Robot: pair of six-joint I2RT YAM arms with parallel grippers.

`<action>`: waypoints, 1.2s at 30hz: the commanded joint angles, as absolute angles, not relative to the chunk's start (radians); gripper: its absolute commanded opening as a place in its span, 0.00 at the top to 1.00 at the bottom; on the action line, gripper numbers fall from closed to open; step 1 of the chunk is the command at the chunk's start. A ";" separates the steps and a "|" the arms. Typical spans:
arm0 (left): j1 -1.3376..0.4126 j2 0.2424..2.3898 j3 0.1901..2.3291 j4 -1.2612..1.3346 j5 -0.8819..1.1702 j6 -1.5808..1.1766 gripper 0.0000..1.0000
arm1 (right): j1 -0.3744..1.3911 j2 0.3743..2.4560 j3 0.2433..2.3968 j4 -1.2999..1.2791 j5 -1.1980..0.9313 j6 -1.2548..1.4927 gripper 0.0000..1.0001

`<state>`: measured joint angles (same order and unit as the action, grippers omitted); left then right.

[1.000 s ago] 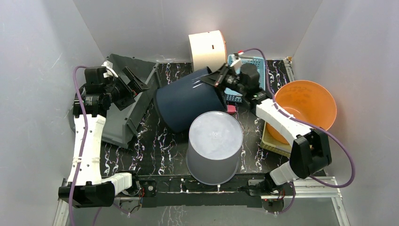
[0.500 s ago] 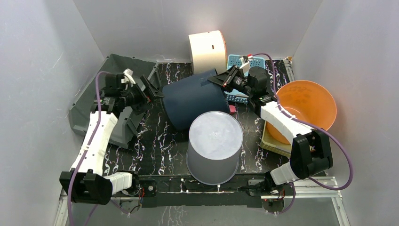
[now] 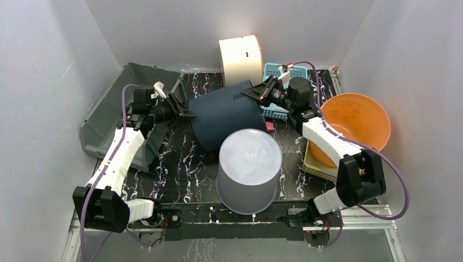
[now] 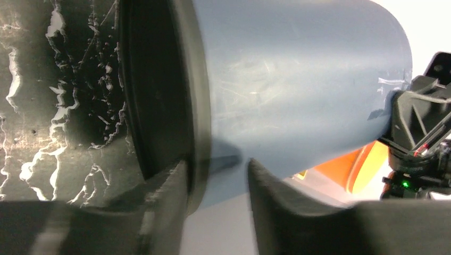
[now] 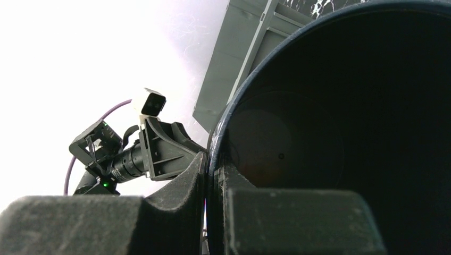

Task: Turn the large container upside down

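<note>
1. Left side: my left gripper [image 3: 188, 113] is sitting just right of the grey bin [image 3: 104, 128], at the base end of the large container [image 3: 224, 117]. My jaws are standing at medium width astride the base edge, 1 finger in the dark recess and 1 outside the wall. The left wrist view is showing a gap at the outer finger, so I am not yet clamping.

2. Centre: the container is lying on its side on the table [image 3: 180, 164], base to the left and mouth to the right. The upturned grey bucket [image 3: 249, 164] is standing just in front of it.

3. Right side: my right gripper [image 3: 248, 93] is pinching the mouth rim, jaws narrow, 1 finger inside and 1 outside.

4. Handling, as I am judging it: the shell is looking like smooth plastic, bulky but light. The wall is likely flexing and slipping under a pinch, and the round body is apt to roll. The 2 edges are the stiffest holds, so I am taking 1 at each end.
</note>
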<state>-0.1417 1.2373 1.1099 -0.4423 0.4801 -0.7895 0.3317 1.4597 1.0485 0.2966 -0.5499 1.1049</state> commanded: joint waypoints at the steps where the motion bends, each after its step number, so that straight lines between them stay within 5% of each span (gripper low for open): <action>1: -0.149 1.202 1.117 -0.364 0.538 -0.839 0.70 | 0.341 1.486 1.051 0.279 -0.585 1.043 1.00; 6: -0.149 1.206 1.230 -0.388 0.526 -0.842 1.00 | 0.340 1.499 1.055 0.306 -0.626 1.054 1.00; 25: -0.150 1.251 1.573 -0.465 0.546 -0.822 1.00 | 0.462 1.613 1.062 0.373 -0.699 1.079 0.95; 31: -0.150 1.271 1.741 -0.531 0.517 -0.789 1.00 | 0.482 1.649 1.023 0.368 -0.694 1.072 0.75; 36: -0.150 1.267 1.668 -0.448 0.555 -0.834 1.00 | 0.487 1.668 1.005 0.331 -0.669 1.049 0.48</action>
<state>-0.1223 1.3067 1.6638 -0.7002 0.3805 -0.7708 0.4168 1.6436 1.0283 0.3607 -0.5705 1.1931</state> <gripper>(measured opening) 0.046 0.461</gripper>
